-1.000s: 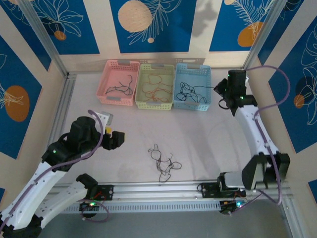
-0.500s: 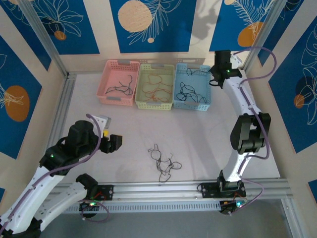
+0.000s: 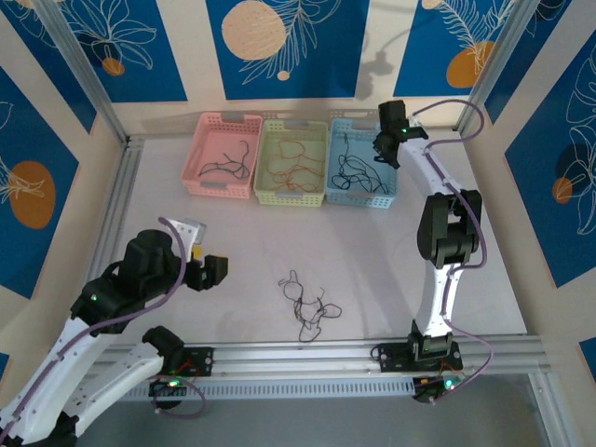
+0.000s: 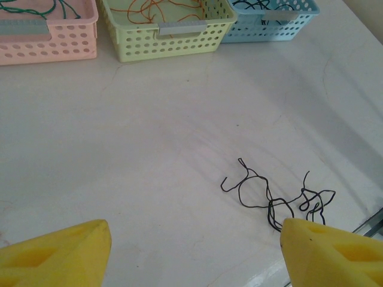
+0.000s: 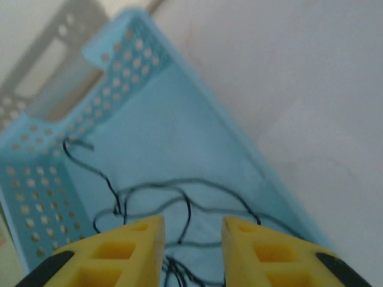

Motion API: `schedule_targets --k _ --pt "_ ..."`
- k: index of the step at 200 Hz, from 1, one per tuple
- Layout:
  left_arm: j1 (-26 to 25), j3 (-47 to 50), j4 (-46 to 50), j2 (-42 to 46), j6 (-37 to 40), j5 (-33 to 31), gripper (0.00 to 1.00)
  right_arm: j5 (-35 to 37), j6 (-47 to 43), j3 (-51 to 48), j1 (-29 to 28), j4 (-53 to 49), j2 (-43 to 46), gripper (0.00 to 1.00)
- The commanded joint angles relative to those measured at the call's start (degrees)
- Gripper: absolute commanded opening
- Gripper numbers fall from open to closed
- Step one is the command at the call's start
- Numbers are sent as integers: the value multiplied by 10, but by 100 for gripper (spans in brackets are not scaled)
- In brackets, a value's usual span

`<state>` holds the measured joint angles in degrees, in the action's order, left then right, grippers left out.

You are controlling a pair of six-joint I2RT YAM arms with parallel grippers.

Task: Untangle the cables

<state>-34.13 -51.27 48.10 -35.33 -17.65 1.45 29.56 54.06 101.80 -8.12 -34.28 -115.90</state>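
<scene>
Right gripper (image 5: 191, 230) parted over thin black cables (image 5: 149, 190) in pale-blue perforated plastic basket (image 5: 119, 60); left gripper (image 4: 194, 233) agape, empty. Withdraw straight up, clear of loops.

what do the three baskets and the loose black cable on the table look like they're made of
The pink basket, green basket and blue basket: likely moulded plastic, matte pastel, with walls punched in regular round holes. The black cable: probably thin insulated wire, matte-looking; it holds stiff loops and kinks.

Pink basket (image 4: 48, 45) running off the left wrist view's top-left corner, blurred blue basket (image 5: 125, 60) running off the right wrist view's bottom edge, black cables (image 5: 115, 206) passing behind the right hand (image 5: 192, 230)
</scene>
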Motion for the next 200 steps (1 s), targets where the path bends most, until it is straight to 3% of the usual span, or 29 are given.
schedule_targets --k 1,31,49,119,168,200 --pt "3 7 4 -5 -10 13 75 -69 4 -76 -1 34 63 31" --pt "3 10 -6 -11 -26 19 75 -171 -41 -162 13 85 144 31" --pt "3 20 -20 -17 -45 32 75 -223 -87 -191 4 64 193 32" --pt "-6 151 -230 -97 -166 149 70 -408 -202 -434 -130 -18 379 40" --pt "-11 168 -240 -129 -163 128 69 -402 -199 -562 -262 -31 399 43" --pt "-11 162 -230 -140 -153 130 69 -396 -179 -564 -335 7 372 46"
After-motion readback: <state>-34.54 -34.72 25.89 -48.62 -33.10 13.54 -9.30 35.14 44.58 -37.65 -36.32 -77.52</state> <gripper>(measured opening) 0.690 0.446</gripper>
